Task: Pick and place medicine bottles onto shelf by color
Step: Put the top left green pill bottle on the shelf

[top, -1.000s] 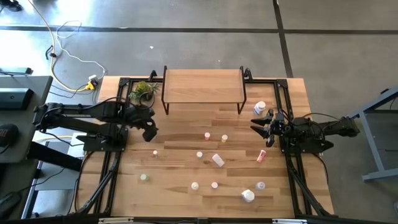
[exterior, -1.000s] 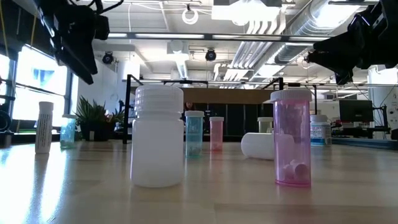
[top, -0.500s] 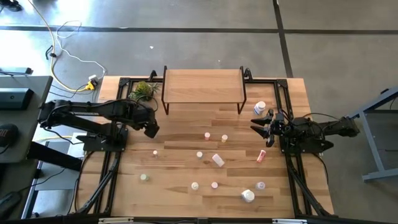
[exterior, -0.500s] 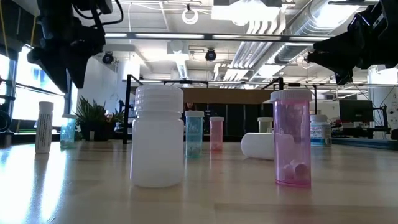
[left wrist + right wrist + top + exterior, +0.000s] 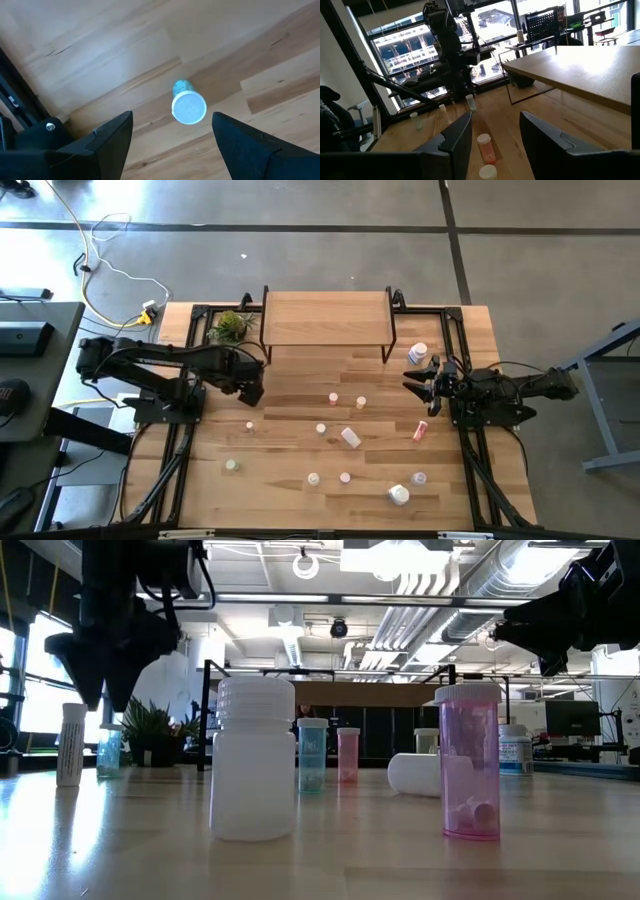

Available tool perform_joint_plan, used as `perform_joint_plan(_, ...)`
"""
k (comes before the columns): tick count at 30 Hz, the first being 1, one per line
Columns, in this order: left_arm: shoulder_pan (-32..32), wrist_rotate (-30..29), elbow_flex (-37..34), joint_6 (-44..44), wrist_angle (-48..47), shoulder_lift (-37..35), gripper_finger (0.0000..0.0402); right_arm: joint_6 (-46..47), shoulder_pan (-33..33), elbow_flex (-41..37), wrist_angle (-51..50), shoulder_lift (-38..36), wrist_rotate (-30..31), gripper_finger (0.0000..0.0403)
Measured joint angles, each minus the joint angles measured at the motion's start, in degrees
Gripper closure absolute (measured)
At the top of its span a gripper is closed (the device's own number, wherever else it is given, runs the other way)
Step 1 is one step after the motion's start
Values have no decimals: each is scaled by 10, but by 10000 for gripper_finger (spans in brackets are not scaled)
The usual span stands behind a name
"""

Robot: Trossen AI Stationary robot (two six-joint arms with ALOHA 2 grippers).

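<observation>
Small medicine bottles stand and lie scattered on the wooden table, among them a pink one [image 5: 333, 397], a red one on its side [image 5: 420, 430] and a large white one [image 5: 398, 495]. The shelf [image 5: 325, 318] stands at the far middle with a bare top. My left gripper [image 5: 252, 388] hangs open over the table's left part, fingers pointing down. A white-capped teal bottle [image 5: 188, 106] stands upright on the table below and between its fingers [image 5: 115, 135], untouched. My right gripper [image 5: 415, 380] waits level at the right side, open and holding nothing.
A small green plant [image 5: 230, 327] sits left of the shelf. A white labelled bottle [image 5: 417, 353] stands just beyond my right gripper. Black frame rails [image 5: 180, 450] run along both sides of the table. Bare wood lies between the shelf and the scattered bottles.
My left gripper has gone down and a little toward the table's right edge. It has tipped until its fingers point down and has rolled about its own axis. It has stayed open. No bottle has moved.
</observation>
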Motion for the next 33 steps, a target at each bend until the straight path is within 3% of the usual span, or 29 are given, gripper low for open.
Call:
perform_joint_plan(18, -30, -16, 0, 0, 35, 89, 143, 0, 0, 0, 0, 0, 0, 247)
perform_joint_plan(33, -30, -29, 0, 22, 55, 101, 200, 0, 0, 0, 0, 0, 0, 247)
